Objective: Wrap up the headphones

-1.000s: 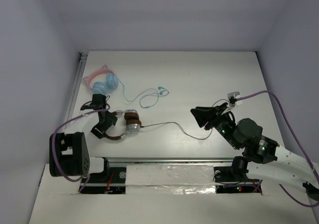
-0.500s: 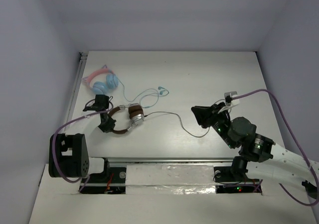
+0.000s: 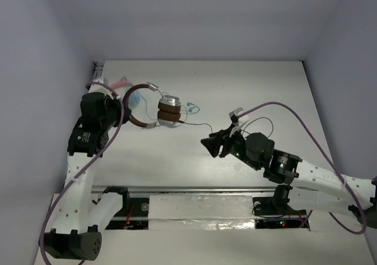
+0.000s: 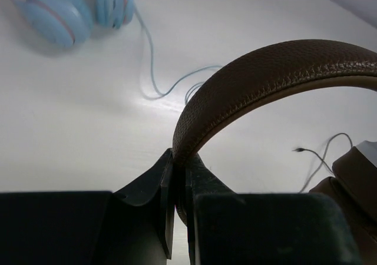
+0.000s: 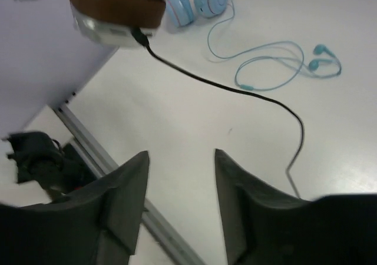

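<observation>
The whole white table is shown from a fixed camera set high above and behind the arm bases at 6 o'clock. The left wrist view is taken very close, from just behind the left claw, facing roughly 2 o'clock, low across the table. It is largely filled by the brown headphones. The right wrist view is taken from higher up, past the right claw, facing about 10 o'clock. The brown headphones and the pink-and-blue headphones are shared by all three views. The teal earbuds are shared by the top and right wrist views.
</observation>
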### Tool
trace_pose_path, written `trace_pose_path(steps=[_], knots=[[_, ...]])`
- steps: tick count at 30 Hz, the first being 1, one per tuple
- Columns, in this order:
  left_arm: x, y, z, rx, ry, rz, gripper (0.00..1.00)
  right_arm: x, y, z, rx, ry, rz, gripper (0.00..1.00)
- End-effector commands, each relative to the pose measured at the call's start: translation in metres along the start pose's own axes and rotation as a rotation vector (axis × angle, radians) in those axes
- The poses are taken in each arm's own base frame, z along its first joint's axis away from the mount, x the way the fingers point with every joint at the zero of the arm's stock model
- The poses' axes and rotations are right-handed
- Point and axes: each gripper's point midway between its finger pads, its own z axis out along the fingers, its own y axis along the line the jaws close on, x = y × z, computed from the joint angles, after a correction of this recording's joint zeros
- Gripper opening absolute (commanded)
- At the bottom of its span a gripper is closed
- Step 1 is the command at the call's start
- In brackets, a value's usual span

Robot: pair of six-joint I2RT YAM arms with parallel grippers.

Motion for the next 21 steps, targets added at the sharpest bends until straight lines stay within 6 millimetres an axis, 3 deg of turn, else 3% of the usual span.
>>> trace_pose_path(steps=[1,4,6,12,15,19,21], knots=[[-0.026,-0.032,-0.007,0.133,-0.029,0.105,0.0,-0.027,0.032,0.003,-0.137,-0.064,-0.046,0.59],[-0.046,-0.057,-0.012,0.226,-0.045,0.14,0.0,-0.023,0.024,0.007,-0.108,-0.078,-0.062,0.81],[-0.06,-0.074,-0.018,0.286,-0.07,0.155,0.0,-0.02,0.01,0.011,-0.044,-0.105,-0.046,0.86],[-0.083,-0.106,-0.029,0.416,-0.116,0.145,0.0,0.014,-0.02,0.017,0.061,-0.088,0.018,0.86],[-0.086,-0.117,-0.031,0.47,-0.113,0.134,0.0,0.013,-0.037,0.024,0.117,-0.09,0.037,0.85],[-0.09,-0.123,-0.035,0.495,-0.117,0.128,0.0,0.005,-0.08,0.029,0.211,-0.092,0.068,0.83],[-0.093,-0.126,-0.037,0.507,-0.124,0.116,0.0,0.0,-0.084,0.031,0.175,-0.095,0.082,0.82]])
